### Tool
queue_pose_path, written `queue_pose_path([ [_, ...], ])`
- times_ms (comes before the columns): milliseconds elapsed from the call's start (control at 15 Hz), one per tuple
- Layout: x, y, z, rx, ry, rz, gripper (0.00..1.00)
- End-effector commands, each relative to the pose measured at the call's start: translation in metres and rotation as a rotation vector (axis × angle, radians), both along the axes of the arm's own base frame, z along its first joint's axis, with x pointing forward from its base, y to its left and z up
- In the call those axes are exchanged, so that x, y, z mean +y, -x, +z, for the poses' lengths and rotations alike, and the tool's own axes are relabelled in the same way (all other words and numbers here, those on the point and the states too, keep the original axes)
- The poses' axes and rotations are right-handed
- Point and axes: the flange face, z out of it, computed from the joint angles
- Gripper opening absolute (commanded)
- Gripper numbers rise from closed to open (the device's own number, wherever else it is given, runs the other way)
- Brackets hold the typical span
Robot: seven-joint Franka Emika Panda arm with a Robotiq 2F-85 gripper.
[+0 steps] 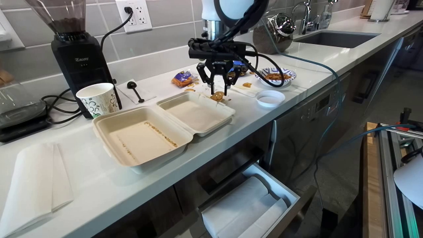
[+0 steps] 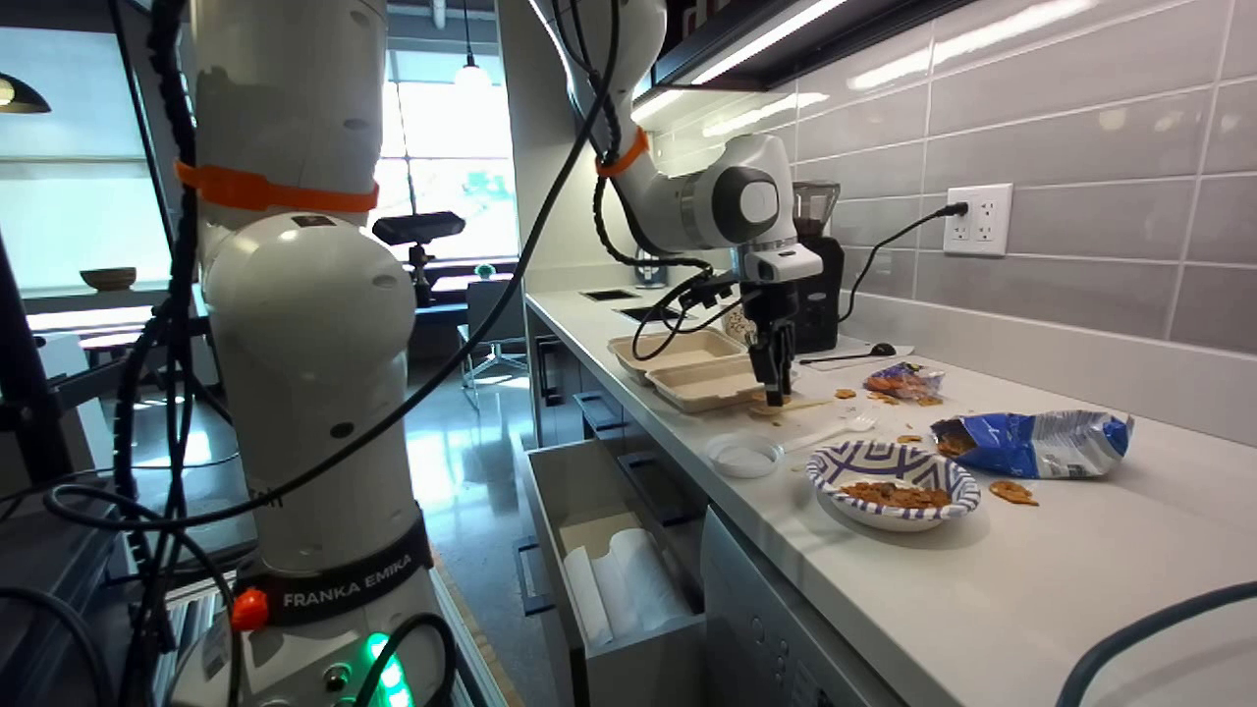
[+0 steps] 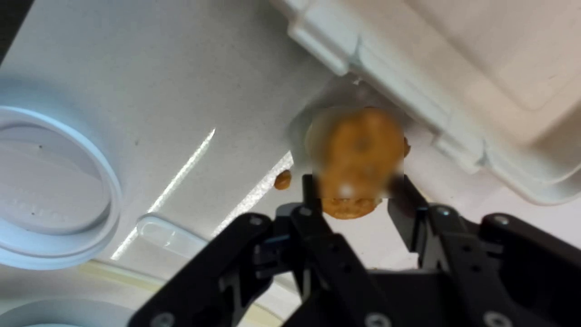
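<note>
My gripper [image 1: 219, 92] points down at the countertop, fingers apart. It also shows in an exterior view [image 2: 776, 393] and in the wrist view [image 3: 355, 184]. A cluster of orange-brown snack pieces [image 1: 217, 96] lies at the fingertips, between and below them; it also shows in the wrist view [image 3: 352, 209], partly blurred. The fingers have stopped on the snack, so I most likely hold it. Beside it stands an open beige takeout container [image 1: 198, 112] with crumbs in its farther half. A small round white lid or dish [image 1: 270, 98] lies on the other side.
A patterned bowl [image 2: 889, 523] holds snack pieces. A blue bag [image 2: 1056, 447], a small snack bag [image 1: 182, 78], a plastic fork [image 2: 835, 430] and loose pieces lie around. A paper cup [image 1: 99, 99] and coffee grinder [image 1: 82, 62] stand behind. An open drawer [image 1: 292, 198] is below the counter.
</note>
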Motion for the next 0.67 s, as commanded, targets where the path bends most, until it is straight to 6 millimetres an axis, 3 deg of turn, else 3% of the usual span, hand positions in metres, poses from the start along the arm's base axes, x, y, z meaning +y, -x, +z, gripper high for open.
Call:
queue_pose_path([
  [0, 0.0048, 0.0032, -0.004, -0.01, 0.011, -0.003, 0.22],
  [600, 0.002, 0.0019, -0.0063, -0.002, 0.014, -0.004, 0.21],
])
